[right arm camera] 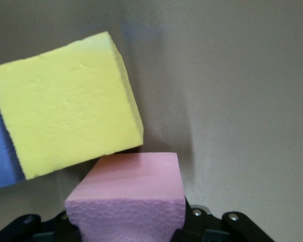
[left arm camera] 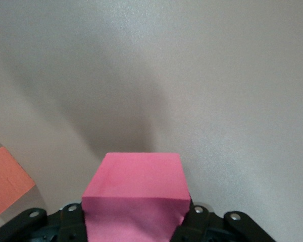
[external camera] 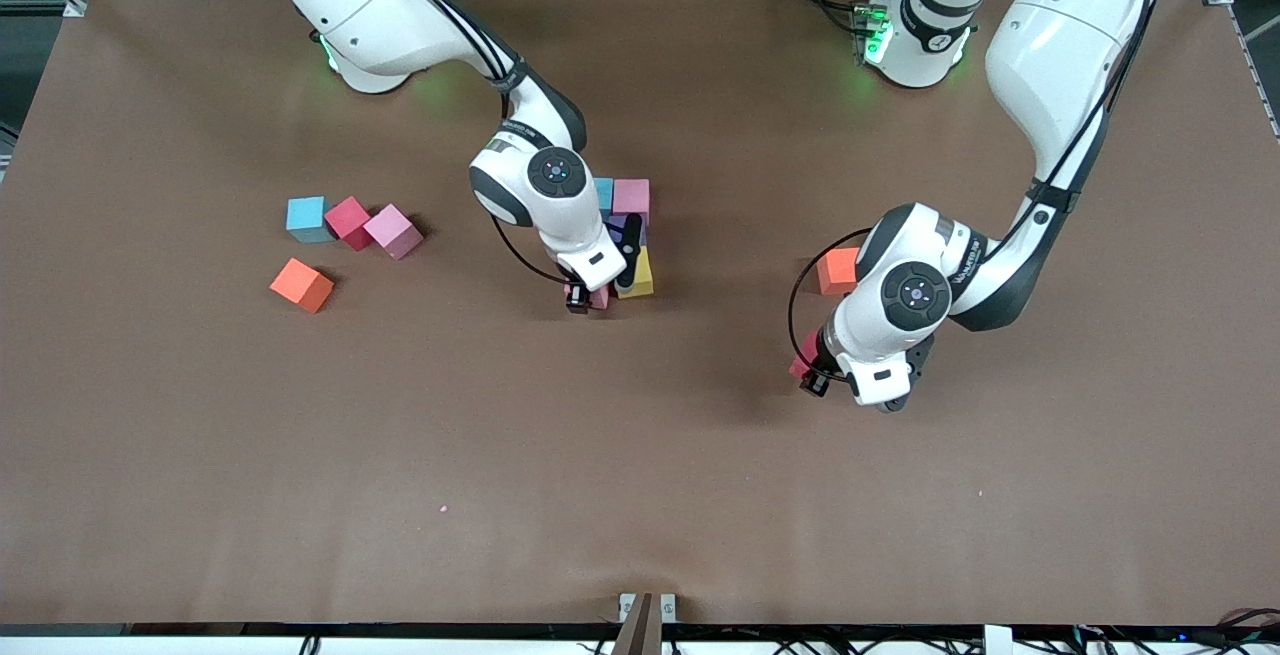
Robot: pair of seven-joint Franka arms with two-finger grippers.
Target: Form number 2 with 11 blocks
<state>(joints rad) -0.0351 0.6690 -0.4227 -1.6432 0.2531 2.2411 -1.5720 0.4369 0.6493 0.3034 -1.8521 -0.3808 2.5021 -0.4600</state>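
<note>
The right gripper (external camera: 588, 299) is down at the nearer edge of the small cluster of matte foam cubes in the middle of the brown table (external camera: 640, 455), its fingers pinching a pale pink foam cube (right arm camera: 131, 199) between them. Right beside that held cube, toward the left arm's end of the table, sits a yellow foam cube (right arm camera: 65, 103), turned slightly askew, and next to the yellow one a blue-purple foam cube (right arm camera: 1, 151) shows only as a sliver in the right wrist view. Farther from the front camera than the right gripper, the cluster continues with a pink cube (external camera: 631, 197) and a light blue cube (external camera: 604, 195), though the arm hides most of it, so I cannot tell how many rows of the digit are laid. The left gripper (external camera: 812, 372) is over bare table toward the left arm's end, clamped on a deep pink foam cube (left arm camera: 136, 194) (it appears lifted, judging by the shadow beneath). An orange foam cube (external camera: 838, 271) rests on the table close by it. Well apart from the right gripper, toward the right arm's end, lie four loose cubes: light blue (external camera: 306, 218), red (external camera: 348, 222), pink (external camera: 392, 231) and orange (external camera: 301, 285).
</note>
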